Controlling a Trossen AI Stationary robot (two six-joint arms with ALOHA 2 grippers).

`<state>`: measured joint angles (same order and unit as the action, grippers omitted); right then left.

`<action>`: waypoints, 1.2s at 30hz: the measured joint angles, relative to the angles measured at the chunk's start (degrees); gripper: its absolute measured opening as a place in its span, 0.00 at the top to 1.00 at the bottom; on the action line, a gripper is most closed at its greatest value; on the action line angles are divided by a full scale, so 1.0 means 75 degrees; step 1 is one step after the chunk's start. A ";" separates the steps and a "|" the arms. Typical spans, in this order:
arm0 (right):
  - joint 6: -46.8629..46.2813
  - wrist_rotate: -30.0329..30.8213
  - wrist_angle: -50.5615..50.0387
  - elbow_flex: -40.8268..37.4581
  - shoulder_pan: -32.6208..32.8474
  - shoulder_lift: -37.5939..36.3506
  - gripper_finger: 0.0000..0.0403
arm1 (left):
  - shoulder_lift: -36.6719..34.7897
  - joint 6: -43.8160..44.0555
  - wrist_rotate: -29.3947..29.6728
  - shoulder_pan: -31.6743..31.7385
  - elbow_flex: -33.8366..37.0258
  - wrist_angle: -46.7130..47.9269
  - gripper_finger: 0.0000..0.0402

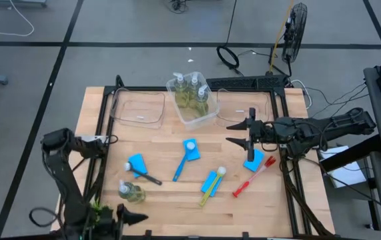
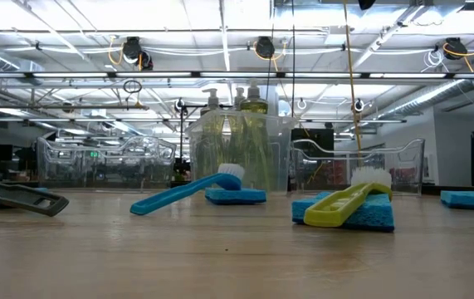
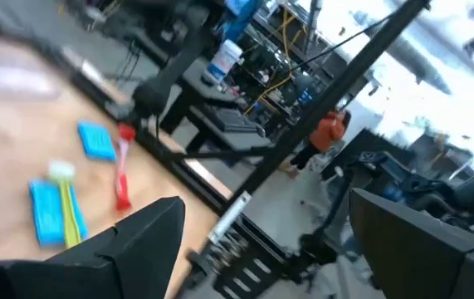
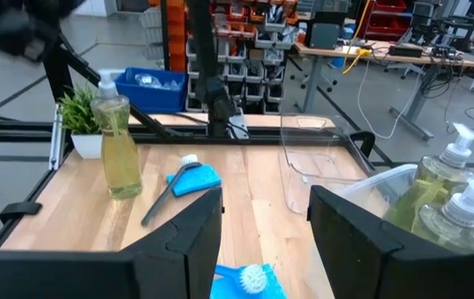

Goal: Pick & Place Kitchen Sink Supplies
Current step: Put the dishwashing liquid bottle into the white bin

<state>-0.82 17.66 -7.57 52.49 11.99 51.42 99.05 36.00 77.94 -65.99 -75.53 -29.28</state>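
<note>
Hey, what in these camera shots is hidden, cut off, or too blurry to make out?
- Black brush, low view: its end is cut off by the picture's edge.
- Blue sponge, high view: partly covered by the right tool.
- Plant, high view: mostly hidden behind the left arm.
- Sponge, right wrist view: cut off between that tool's fingers.
- Far room, left wrist view: blurred.

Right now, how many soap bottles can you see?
4: three soap bottles stand together in the middle bin; the fourth bottle is on the table near the front left corner.
</note>
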 joint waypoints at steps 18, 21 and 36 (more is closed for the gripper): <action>0.0058 -0.0010 -0.0222 0.0000 0.0000 0.0003 0.58 | -0.4465 0.4114 -0.5234 0.1052 0.0000 1.0677 0.16; 0.0058 -0.0009 -0.0235 0.0000 0.0000 0.0003 0.58 | -0.4707 0.4903 -0.6510 0.1209 0.0000 1.1678 0.16; -0.0201 0.0060 -0.0230 0.0000 0.0000 0.0003 0.58 | -0.4653 0.5430 -0.6935 0.0241 0.0000 1.2832 0.16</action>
<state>-2.33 18.11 -9.30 52.49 11.99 51.44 64.15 76.72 25.93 -64.18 -75.53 66.96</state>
